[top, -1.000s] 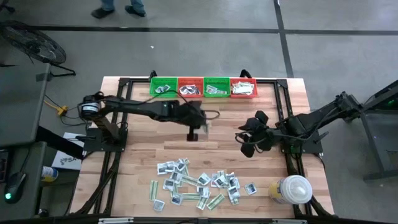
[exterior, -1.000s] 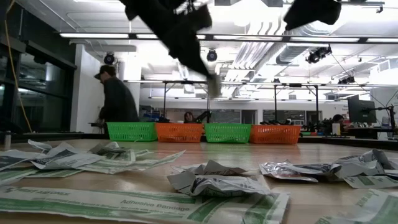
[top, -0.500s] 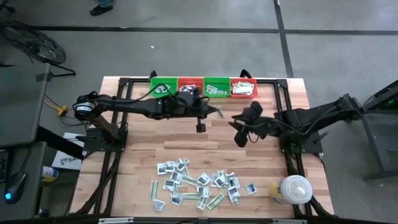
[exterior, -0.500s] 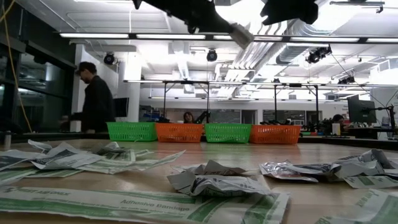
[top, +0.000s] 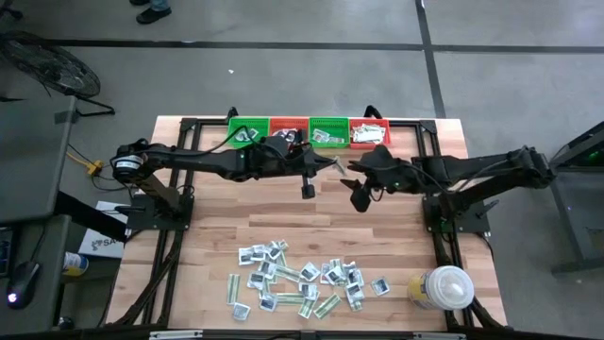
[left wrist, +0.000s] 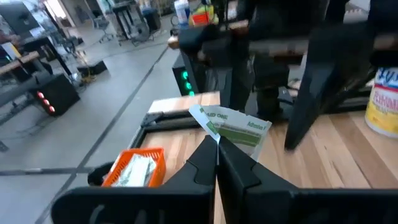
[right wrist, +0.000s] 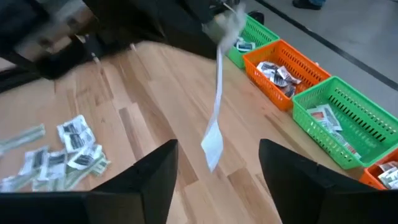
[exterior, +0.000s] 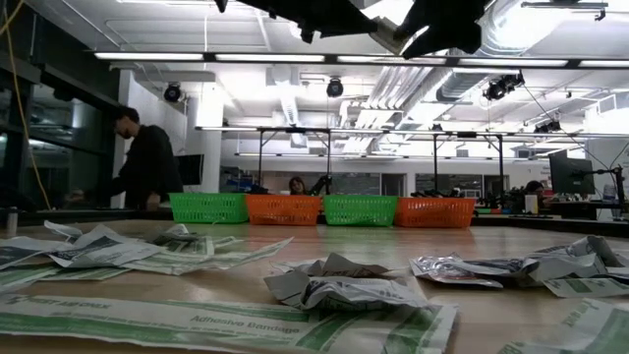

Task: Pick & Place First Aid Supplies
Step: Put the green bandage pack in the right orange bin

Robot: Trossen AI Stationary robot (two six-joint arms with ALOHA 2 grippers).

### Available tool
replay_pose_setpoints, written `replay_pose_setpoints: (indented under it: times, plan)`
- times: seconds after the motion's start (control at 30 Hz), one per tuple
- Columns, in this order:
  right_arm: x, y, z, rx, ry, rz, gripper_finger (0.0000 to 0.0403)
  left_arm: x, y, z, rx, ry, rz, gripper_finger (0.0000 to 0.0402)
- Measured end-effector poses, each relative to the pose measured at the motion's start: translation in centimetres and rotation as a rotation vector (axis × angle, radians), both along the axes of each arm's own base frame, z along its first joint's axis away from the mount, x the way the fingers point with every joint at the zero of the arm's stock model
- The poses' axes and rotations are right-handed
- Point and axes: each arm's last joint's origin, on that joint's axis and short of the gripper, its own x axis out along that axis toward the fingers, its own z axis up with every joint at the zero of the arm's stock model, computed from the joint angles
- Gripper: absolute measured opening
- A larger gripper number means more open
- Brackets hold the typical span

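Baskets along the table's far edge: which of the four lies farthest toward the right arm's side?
The orange basket at the row's right end; the other three baskets sit to its left.

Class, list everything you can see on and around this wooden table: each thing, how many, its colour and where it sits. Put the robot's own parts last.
Small plastic mesh baskets: four, in a row green, orange, green, orange, at the table's far edge, each holding packets.
Flat white-and-grey square packets and narrow pale-green strip packets: many, too many to count, scattered over the table's near part.
Pale-green strip packet: one, held in the air above the table near the baskets.
Big white round lidded container: one, near right corner.
Wooden table: one, light brown slats.
Person in dark clothes: one, in the room beyond the table.
Left claw: dark, shut on the strip.
Right claw: dark, open, facing the strip.
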Motion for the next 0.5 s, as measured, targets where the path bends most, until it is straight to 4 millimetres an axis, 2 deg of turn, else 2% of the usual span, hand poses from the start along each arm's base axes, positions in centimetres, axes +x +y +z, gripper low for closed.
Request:
replay_pose_setpoints:
  times: [0.2,0.5]
  plan:
    - [0.7,-0.6,0.3,-0.025,-0.047,0.008,0.0191,0.0,0.0,0.0,0.005,-0.002,-0.001,0.0000]
    - [0.7,-1.5,0.2,-0.016,-0.023,0.044,0.0084,0.0,0.0,0.0,0.004,0.003,0.003,0.0000]
